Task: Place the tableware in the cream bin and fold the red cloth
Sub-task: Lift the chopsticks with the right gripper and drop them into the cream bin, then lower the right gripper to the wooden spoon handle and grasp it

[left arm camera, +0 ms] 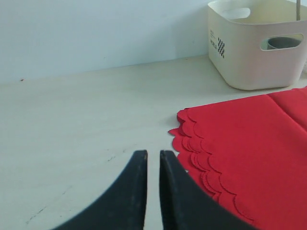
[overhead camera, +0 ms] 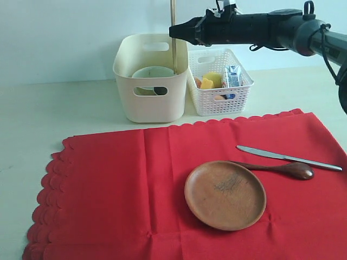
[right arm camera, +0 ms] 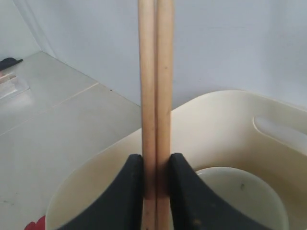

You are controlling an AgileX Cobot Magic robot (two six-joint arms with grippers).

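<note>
Bench [overhead camera: 54, 108]: carries all items.

Red cloth [overhead camera: 108, 184]: lies spread flat and unfolded in front of the cream bin [overhead camera: 152, 108]. Folding is judged to wait until it is cleared.

White basket [overhead camera: 217, 97]: stands just beside the cream bin and holds food; not part of the task.

Plate [overhead camera: 225, 194], knife [overhead camera: 287, 158], spoon [overhead camera: 282, 169]: all rest on the cloth, well apart from the bin, not yet collected.

Bowl [overhead camera: 153, 72]: already inside the bin.

Right gripper [right arm camera: 156, 177]: above the bin's opening, clamped on the chopsticks [right arm camera: 156, 72]. They are held upright, presumably so that they drop in end-first beside the bowl.

Left gripper [left arm camera: 153, 153]: high over bare bench, well away from the bin, its jaws almost together and empty, judged to be parked clear of the working arm.
</note>
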